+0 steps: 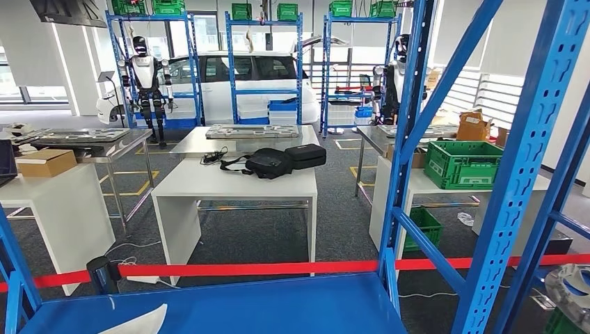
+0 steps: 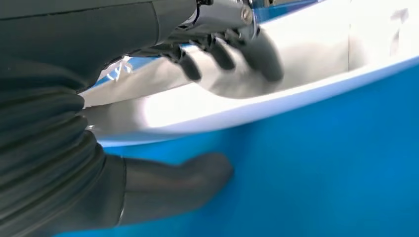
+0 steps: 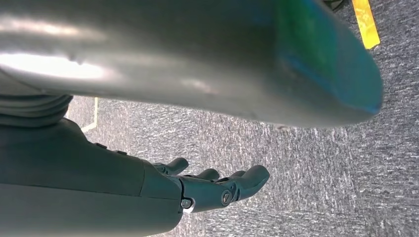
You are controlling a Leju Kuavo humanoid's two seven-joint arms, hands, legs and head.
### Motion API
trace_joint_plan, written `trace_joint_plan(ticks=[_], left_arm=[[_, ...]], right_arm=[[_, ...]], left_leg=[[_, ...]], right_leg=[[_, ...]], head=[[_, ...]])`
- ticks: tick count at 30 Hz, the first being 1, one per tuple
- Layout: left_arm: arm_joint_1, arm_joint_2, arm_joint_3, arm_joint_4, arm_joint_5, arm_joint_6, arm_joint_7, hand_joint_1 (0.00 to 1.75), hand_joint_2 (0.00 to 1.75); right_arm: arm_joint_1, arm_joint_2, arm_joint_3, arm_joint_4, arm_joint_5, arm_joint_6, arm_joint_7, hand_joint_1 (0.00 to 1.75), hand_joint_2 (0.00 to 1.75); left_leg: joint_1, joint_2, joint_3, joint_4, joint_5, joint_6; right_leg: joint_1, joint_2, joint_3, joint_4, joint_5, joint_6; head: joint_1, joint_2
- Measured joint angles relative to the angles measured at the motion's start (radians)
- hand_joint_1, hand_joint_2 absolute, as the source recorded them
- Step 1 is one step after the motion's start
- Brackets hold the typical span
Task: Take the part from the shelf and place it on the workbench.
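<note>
Left hand (image 2: 197, 113) open around smooth white curved part (image 2: 257, 94) on glossy blue shelf (image 2: 321, 173); right hand (image 3: 217, 187) loose, holding nothing.

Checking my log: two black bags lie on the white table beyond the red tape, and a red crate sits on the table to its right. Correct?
No: the head view shows the crate is green, not red. The black bags do lie on the white table beyond the red tape.

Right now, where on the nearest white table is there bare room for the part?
On the white table, the near half in front of the black bags is bare, edge to edge. The far side is crowded by the bags and a cable.
</note>
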Motion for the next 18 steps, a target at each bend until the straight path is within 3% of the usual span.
trace_joint_plan(ticks=[18], left_arm=[[-0.005, -0.030, 0.020, 0.000, -0.035, 0.014, -0.008, 1.75, 1.75]], right_arm=[[0.000, 0.000, -0.012, 0.000, 0.000, 0.001, -0.006, 0.00, 0.00]], left_leg=[[0.000, -0.001, 0.003, 0.000, 0.000, 0.000]], right_leg=[[0.000, -0.001, 0.003, 0.000, 0.000, 0.000]], head=[[0.000, 0.000]])
